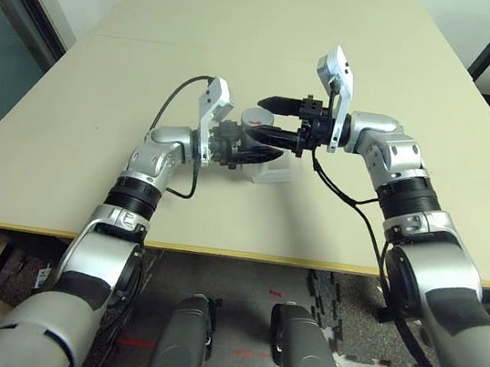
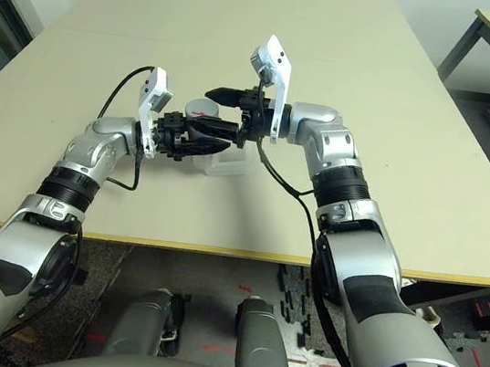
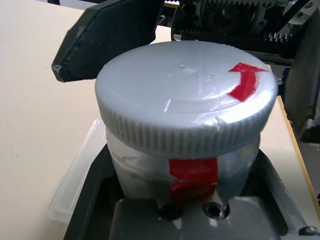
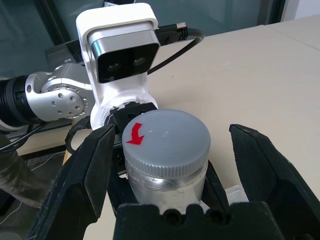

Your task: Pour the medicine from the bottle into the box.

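Bottle (image 4: 165, 160) is clamped tight in the left gripper (image 1: 254, 153), held up over the beige desk (image 1: 357, 53) with its grey cap (image 3: 187, 102) on, red arrow sticker on top. Right gripper (image 4: 170, 165) has its fingers (image 4: 82, 175) spread wide either side of that cap, not pinching it. Clear box (image 1: 270, 171) sits on the desk right under the bottle.

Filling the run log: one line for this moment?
left gripper: shut on bottle | right gripper: open around cap | box: beneath
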`<state>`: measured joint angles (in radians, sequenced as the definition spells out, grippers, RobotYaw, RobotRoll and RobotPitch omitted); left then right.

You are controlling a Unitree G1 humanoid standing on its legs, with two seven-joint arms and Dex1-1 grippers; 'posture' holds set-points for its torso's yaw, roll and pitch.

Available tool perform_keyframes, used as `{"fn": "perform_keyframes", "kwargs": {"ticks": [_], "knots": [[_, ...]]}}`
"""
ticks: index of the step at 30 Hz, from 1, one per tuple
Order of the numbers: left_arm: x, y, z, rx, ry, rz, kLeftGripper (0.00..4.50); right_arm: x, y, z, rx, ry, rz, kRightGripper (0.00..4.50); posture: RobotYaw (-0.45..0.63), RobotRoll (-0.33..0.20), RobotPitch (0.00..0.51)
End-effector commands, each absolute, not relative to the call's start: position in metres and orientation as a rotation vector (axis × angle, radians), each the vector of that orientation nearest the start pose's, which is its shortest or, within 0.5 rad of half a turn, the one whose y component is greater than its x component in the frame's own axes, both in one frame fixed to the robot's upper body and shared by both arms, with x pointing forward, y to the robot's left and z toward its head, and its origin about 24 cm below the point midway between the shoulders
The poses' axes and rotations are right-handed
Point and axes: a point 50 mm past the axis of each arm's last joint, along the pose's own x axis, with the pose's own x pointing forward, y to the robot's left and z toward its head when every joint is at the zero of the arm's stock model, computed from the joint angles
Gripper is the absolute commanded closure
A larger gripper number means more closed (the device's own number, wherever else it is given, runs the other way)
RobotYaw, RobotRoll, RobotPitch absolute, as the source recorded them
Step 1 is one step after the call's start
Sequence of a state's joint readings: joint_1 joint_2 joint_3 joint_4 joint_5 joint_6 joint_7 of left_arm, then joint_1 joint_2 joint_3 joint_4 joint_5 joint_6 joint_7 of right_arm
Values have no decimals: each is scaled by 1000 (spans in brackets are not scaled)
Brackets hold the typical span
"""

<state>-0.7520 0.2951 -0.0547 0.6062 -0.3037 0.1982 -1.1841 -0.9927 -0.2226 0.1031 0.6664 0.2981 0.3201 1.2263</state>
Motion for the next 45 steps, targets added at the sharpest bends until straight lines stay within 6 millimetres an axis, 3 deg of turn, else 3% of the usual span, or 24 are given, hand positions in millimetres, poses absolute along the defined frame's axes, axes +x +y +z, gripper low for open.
{"fn": "perform_keyframes", "kwargs": {"ticks": [1,6,15,25,35,36,40,45], "knots": [[350,128,119,0,121,-1237,1830,362,-77,181,-27,53,1427,378,-219,0,79],[351,127,121,-1,115,-1238,1830,362,-76,181,-38,49,1436,1921,-215,0,82],[349,127,127,-23,124,-1294,1830,358,-74,183,-83,23,1518,1921,-213,0,84],[348,125,137,-41,126,-1378,1830,345,-61,200,-111,-118,1857,1920,-209,0,84],[347,123,138,-38,120,-1393,1830,352,-49,205,-109,-162,1866,1920,-194,0,86],[347,123,138,-38,121,-1394,1830,353,-49,205,-101,-159,1861,1186,-194,0,86],[346,123,138,-39,122,-1398,1830,359,-53,202,-52,-144,1813,7,-196,0,88],[345,123,137,-39,123,-1398,1830,364,-61,202,7,-132,1761,0,-200,0,86]]}}
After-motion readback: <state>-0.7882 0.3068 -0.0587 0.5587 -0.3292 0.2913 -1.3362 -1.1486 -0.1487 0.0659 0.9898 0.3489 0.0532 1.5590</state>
